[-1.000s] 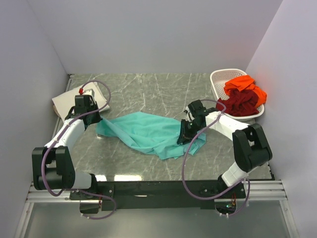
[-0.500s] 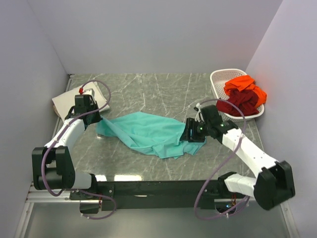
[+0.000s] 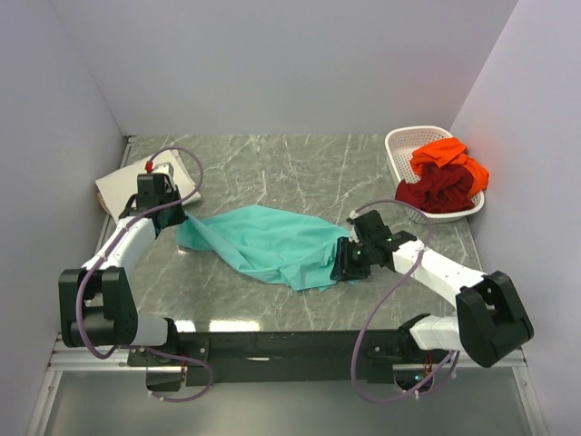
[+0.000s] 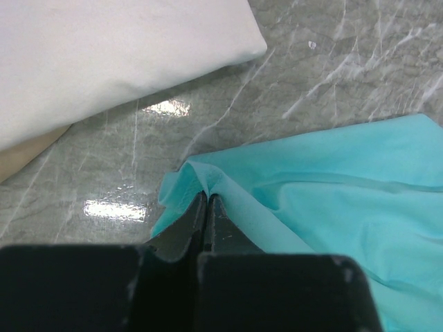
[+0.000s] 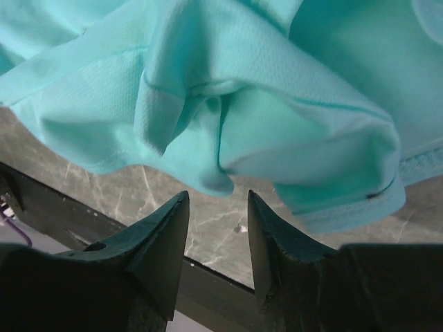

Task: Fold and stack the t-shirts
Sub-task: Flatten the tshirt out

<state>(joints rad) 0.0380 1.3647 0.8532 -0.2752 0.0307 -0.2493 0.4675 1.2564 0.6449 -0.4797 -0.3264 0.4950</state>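
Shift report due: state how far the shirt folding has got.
Done: the cream t-shirt lies folded at far left. In hand: the teal t-shirt, crumpled mid-table, left gripper pinching its edge, right gripper open at its other end. Left: orange t-shirt and dark red t-shirt, heaped in the basket.

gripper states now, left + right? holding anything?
Left gripper: closed, pinching an edge fold of the teal t-shirt.
Right gripper: open, holding nothing; the shirt's bunched edge lies just beyond its tips.

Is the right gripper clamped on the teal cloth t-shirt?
No, the right gripper stands open; the teal cloth t-shirt lies unpinched beyond its fingertips.
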